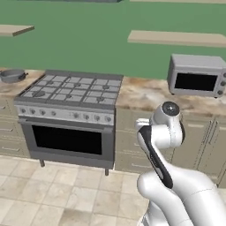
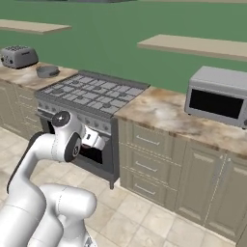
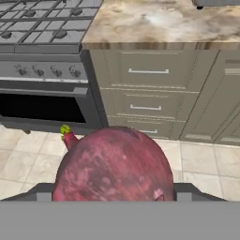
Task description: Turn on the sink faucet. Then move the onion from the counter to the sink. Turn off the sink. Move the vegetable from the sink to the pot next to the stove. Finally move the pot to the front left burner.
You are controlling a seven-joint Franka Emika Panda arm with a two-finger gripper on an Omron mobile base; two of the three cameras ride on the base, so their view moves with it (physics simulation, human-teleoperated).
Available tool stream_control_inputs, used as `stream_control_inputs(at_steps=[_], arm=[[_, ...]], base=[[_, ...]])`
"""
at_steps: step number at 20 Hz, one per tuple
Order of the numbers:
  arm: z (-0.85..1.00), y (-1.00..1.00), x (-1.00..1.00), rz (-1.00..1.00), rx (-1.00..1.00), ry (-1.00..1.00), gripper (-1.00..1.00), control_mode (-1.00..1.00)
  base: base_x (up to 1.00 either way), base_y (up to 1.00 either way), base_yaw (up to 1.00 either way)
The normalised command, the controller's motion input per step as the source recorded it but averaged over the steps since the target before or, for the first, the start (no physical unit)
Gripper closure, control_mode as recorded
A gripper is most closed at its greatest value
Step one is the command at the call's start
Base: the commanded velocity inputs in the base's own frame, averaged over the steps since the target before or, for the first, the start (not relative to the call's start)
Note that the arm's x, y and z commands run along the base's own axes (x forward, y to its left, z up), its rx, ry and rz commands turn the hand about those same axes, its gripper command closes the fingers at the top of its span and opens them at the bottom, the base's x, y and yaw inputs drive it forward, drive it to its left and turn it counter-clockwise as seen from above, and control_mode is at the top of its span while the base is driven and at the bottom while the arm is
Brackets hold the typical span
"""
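Gripper: the two-finger gripper (image 3: 112, 199) is closed around the round reddish onion (image 3: 115, 164); in the hand view the finger tips themselves are hidden behind it, only dark edges showing at either side.
Onion: held up off the floor, in front of the pale beige cabinet drawers (image 3: 145, 89); a small stem stub with a yellow-green tip sticks out on its left.
Arm: the white arm with dark joints (image 1: 161, 145) is folded low in front of the cabinets, its hand (image 2: 91, 139) level with the oven door, right of the stove front.
Stove: the silver-grey range with grid-pattern grates (image 1: 75, 90) stands left of the arm, its black oven window (image 1: 66, 140) below a row of knobs.
Pot: a small grey pot (image 1: 12, 75) sits on the beige-brown marbled counter (image 1: 145, 95) just left of the stove.
Counter, right part: a small silver microwave (image 1: 196, 76) stands on it, well right of the stove.
Far left: a silver toaster (image 2: 19, 56) stands beyond the pot.
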Motion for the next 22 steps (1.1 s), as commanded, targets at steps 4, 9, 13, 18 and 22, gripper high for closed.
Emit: stream_control_inputs(at_steps=[4,9,13,18,22], arm=[[0.0,0.0,0.0,0.0,0.0,0.0,1.0,1.0],[0.0,0.0,0.0,0.0,0.0,0.0,1.0,1.0],[0.0,0.0,0.0,0.0,0.0,0.0,1.0,1.0],[0.0,0.0,0.0,0.0,0.0,0.0,1.0,1.0],[0.0,0.0,0.0,0.0,0.0,0.0,1.0,1.0]], base=[[0.46,-0.29,0.13],[0.55,-0.31,0.1],[0.63,-0.23,0.08],[0.66,-0.02,0.01],[0.62,0.02,0.0]])
